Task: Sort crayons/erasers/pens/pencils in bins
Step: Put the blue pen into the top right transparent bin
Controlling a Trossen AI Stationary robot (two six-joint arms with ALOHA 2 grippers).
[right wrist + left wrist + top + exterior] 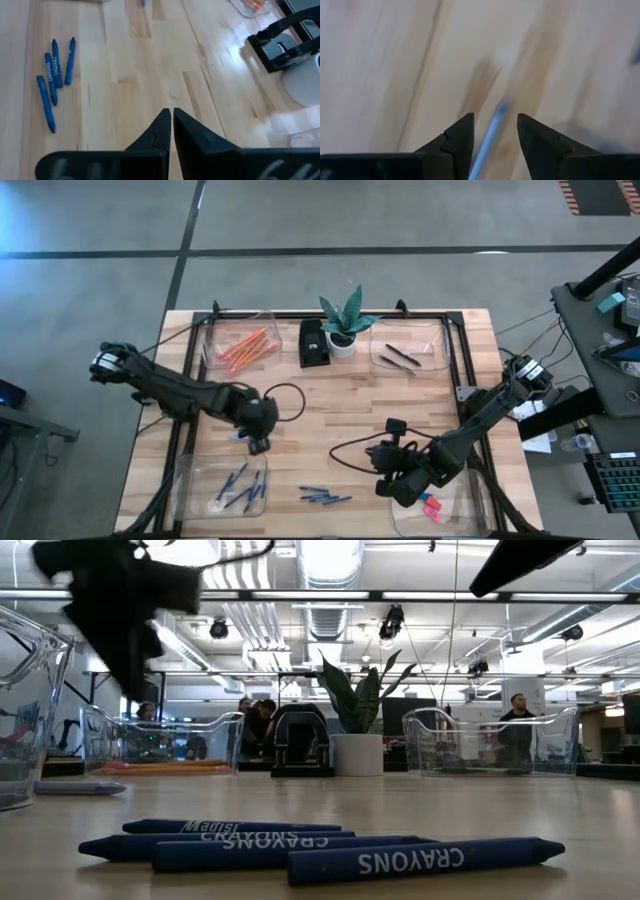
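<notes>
My left gripper (256, 440) hovers over the table just beyond the near-left bin (190, 498), which holds several blue sticks (243, 488). It is open in the left wrist view (495, 120), with a slim blue stick (492, 127) running lengthwise below its fingers. Several blue crayons (325, 497) lie flat on the table near the front edge, close up in the low view (300, 845). My right gripper (405, 483) is shut and empty (171, 117), beside the near-right bin (470, 515) with pink erasers (431, 505). Orange pencils (245, 346) and black pens (400, 358) lie in the far bins. My left gripper is still well above the slim blue stick (490, 135), its fingers not yet around it. The picture is blurred, but neither finger touches the stick.
A black box (314, 343) and a potted plant (343, 330) stand at the far middle of the table. Cables loop over the boards (290, 402) near both grippers. Bare wood (330, 430) lies between the arms.
</notes>
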